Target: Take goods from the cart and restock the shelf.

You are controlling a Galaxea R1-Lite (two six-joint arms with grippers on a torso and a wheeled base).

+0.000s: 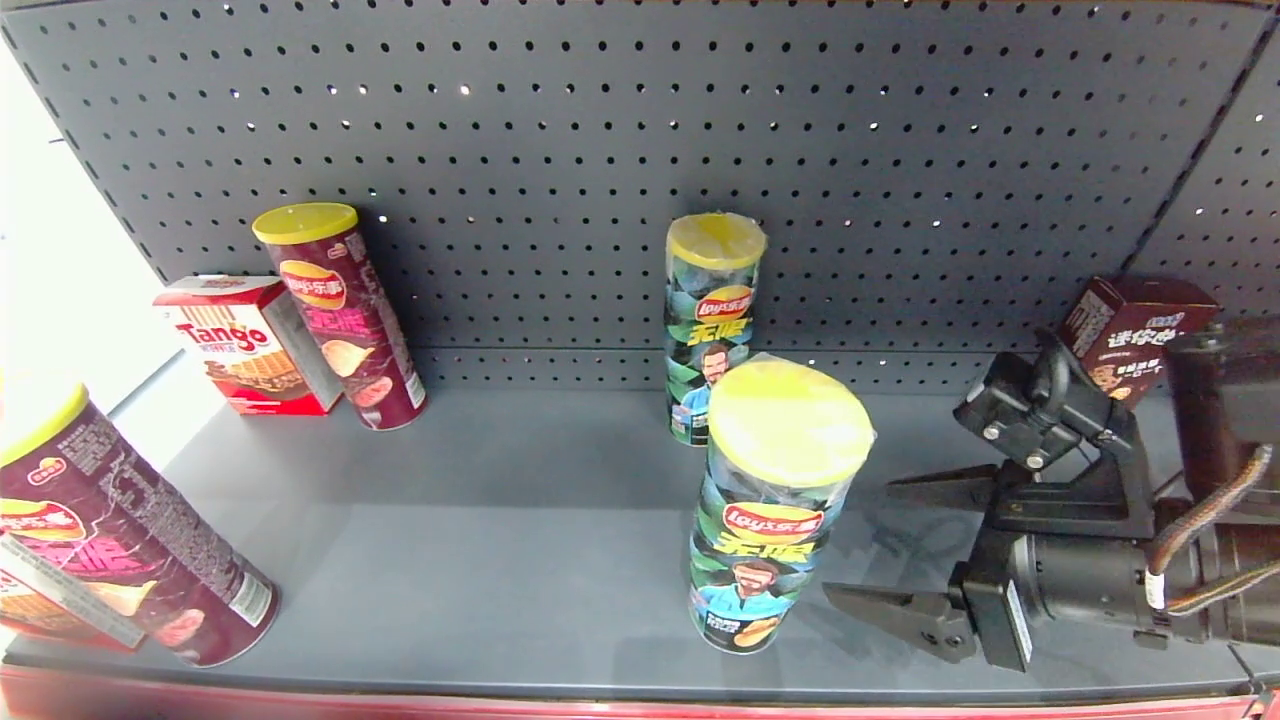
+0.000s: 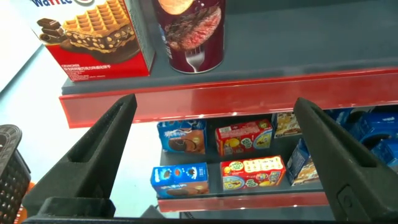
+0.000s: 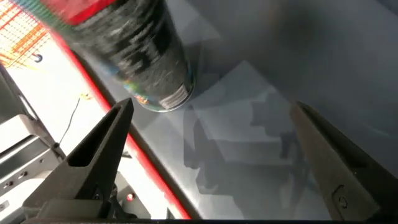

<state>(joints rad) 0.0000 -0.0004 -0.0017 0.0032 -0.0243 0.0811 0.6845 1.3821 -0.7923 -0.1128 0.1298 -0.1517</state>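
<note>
A green chip can (image 1: 775,505) with a yellow lid stands upright near the shelf's front edge, and a second one (image 1: 712,325) stands behind it by the pegboard. My right gripper (image 1: 858,540) is open just right of the front can, fingers pointing at it, holding nothing. In the right wrist view the gripper (image 3: 211,107) is open over the grey shelf board (image 3: 280,68), with the can's base (image 3: 146,62) beyond one fingertip. My left gripper (image 2: 214,102) is open and empty in front of the shelf's red front edge (image 2: 249,93).
Two maroon chip cans (image 1: 340,315) (image 1: 120,540) and a wafer box (image 1: 245,345) stand on the shelf's left side. A brown box (image 1: 1135,335) sits at the back right. The lower shelf holds several small boxes (image 2: 242,137). A black basket (image 2: 11,168) is beside it.
</note>
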